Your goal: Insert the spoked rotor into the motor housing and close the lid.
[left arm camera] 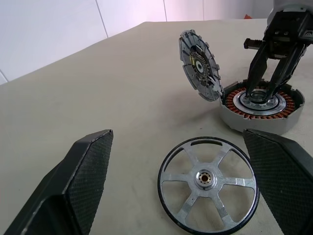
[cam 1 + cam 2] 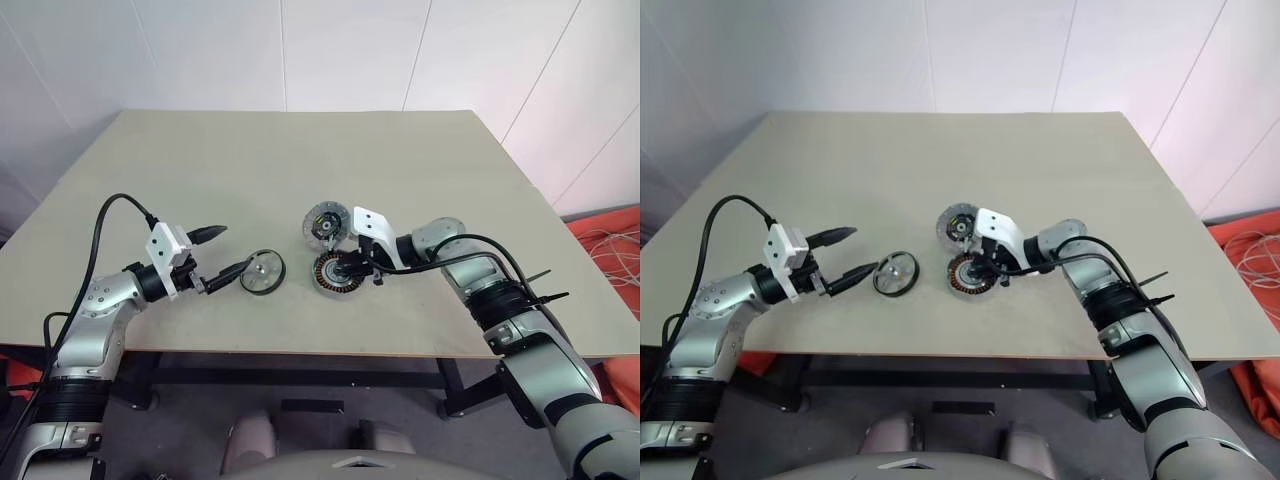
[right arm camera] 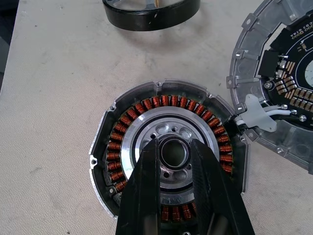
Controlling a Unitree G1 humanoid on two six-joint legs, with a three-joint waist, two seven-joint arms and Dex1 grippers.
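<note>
Lid (image 1: 199,66) upright on edge beside housing (image 1: 260,105)

Wide flat beige wooden table (image 2: 300,170) — bears all three parts, grouped near its front middle.
Black-rimmed silver spoked rotor (image 2: 263,271) — lies flat, leftmost, well apart from the other two.
Round housing with copper windings around a silver hub (image 2: 333,272) — lies flat to the rotor's right.
Slotted silver-grey metal lid (image 2: 325,223) — stands tilted on edge just behind the housing, joined to its rim.
</note>
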